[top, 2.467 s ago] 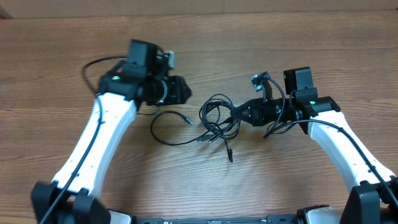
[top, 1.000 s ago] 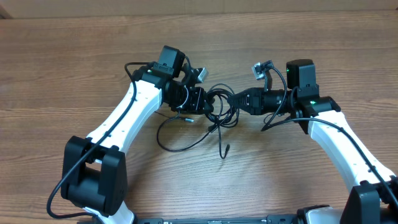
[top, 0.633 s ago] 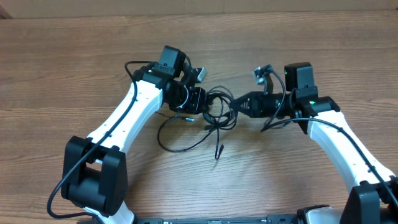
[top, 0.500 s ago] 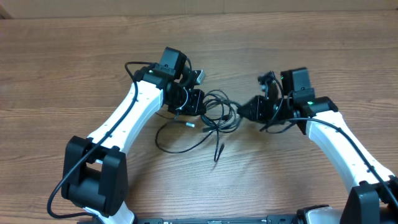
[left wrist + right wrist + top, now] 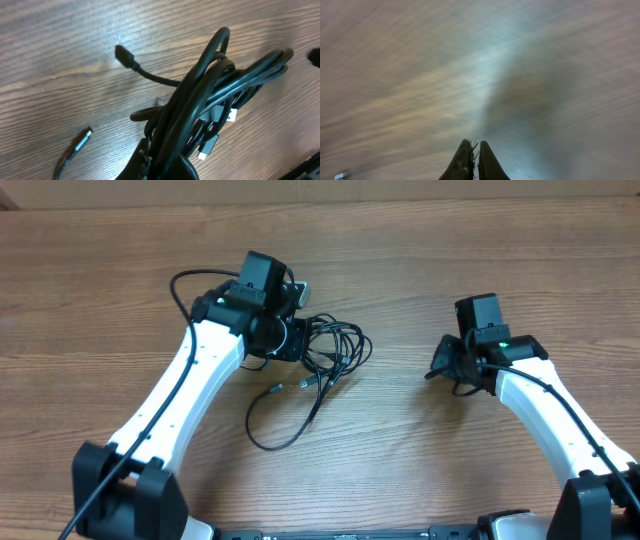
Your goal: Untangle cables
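Note:
The cables [image 5: 335, 345] are a bundle of thin black cords in the middle of the wooden table, with a loose loop [image 5: 278, 442] trailing toward the front. My left gripper [image 5: 300, 340] is shut on the bundle's left side. In the left wrist view the bundle [image 5: 220, 95] runs up from between my fingers [image 5: 165, 167], with a black plug [image 5: 125, 56] and a braided cord's plug [image 5: 80, 141] lying loose on the wood. My right gripper [image 5: 440, 365] is shut and empty, well to the right of the bundle. The right wrist view is blurred and shows only my closed fingers [image 5: 476, 160] over wood.
The thicker black arm wires [image 5: 180, 280] loop behind the left arm. A bare strip of table [image 5: 400, 360] lies between the bundle and the right gripper. The table's back edge [image 5: 400, 202] runs along the top.
My right gripper has let go of the cables and pulled back to the right. My left gripper has drawn the bundle left and a little back; the hanging cord end now lies nearer the left arm.

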Robot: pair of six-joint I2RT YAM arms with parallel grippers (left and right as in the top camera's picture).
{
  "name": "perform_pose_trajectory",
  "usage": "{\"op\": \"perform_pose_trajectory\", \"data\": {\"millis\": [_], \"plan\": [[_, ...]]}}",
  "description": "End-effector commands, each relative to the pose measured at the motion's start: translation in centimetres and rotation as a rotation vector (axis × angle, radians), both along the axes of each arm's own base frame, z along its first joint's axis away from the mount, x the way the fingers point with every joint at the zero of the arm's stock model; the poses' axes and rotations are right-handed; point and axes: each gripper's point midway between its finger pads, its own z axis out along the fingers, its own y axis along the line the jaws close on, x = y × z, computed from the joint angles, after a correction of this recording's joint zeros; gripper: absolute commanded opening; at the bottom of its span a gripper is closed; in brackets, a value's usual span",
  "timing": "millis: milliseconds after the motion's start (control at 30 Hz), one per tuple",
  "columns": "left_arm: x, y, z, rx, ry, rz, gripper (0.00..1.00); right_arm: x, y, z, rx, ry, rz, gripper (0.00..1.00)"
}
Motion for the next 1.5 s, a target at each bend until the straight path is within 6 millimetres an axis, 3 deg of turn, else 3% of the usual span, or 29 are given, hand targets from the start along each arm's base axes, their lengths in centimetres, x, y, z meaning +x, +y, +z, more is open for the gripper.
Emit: {"op": "perform_pose_trajectory", "data": {"millis": [0, 67, 167, 267, 433, 600, 733, 767, 867, 933, 1067, 1267, 1367, 1467], "plan": [[-0.4, -0.4, 1.9, -0.036, -0.046, -0.022, 0.04, 0.3, 6.3, 2.1, 0.253, -0.086, 0.344, 0.14], [-0.3, -0.3, 1.9, -0.032, -0.046, -0.020, 0.04, -1.0, 10.7, 4.8, 0.468, -0.171, 0.619, 0.36], [-0.3, -0.2, 1.8, -0.023, -0.047, -0.017, 0.04, -2.2, 12.8, 6.7, 0.598, -0.227, 0.764, 0.57], [-0.2, -0.1, 1.7, -0.019, -0.047, -0.011, 0.04, -2.2, 12.8, 6.8, 0.595, -0.240, 0.779, 0.67], [-0.8, -1.2, 1.9, -0.061, -0.026, -0.032, 0.04, -1.4, 13.2, 7.4, 0.576, -0.312, 0.827, 0.70], [-1.8, -3.1, 2.7, -0.154, -0.001, -0.087, 0.04, 0.0, 13.3, 7.5, 0.496, -0.373, 0.835, 0.68], [-2.5, -4.2, 3.3, -0.225, 0.027, -0.119, 0.04, 0.9, 13.1, 6.8, 0.401, -0.383, 0.819, 0.56], [-2.6, -4.3, 3.4, -0.233, 0.030, -0.123, 0.04, 1.0, 13.1, 6.6, 0.380, -0.383, 0.815, 0.48], [-2.5, -4.1, 3.3, -0.224, 0.027, -0.118, 0.04, 1.2, 12.9, 6.3, 0.338, -0.380, 0.806, 0.04], [-2.3, -3.7, 3.0, -0.197, 0.022, -0.106, 0.04, 1.4, 12.6, 6.1, 0.325, -0.372, 0.783, 0.04], [-1.9, -1.8, 1.8, -0.074, 0.011, -0.054, 0.04, 2.6, 10.4, 4.9, 0.267, -0.302, 0.568, 0.04], [-1.5, 2.3, 0.2, 0.136, 0.024, 0.103, 0.04, 2.6, 4.3, 2.2, 0.193, -0.128, 0.062, 0.08], [-1.4, 2.4, 0.2, 0.143, 0.018, 0.106, 0.04, 2.2, 3.2, 1.7, 0.170, -0.097, 0.013, 0.10], [-1.1, 2.5, 0.3, 0.146, 0.007, 0.110, 0.04, 1.4, 3.4, 1.4, 0.181, -0.064, 0.019, 0.11]]}}
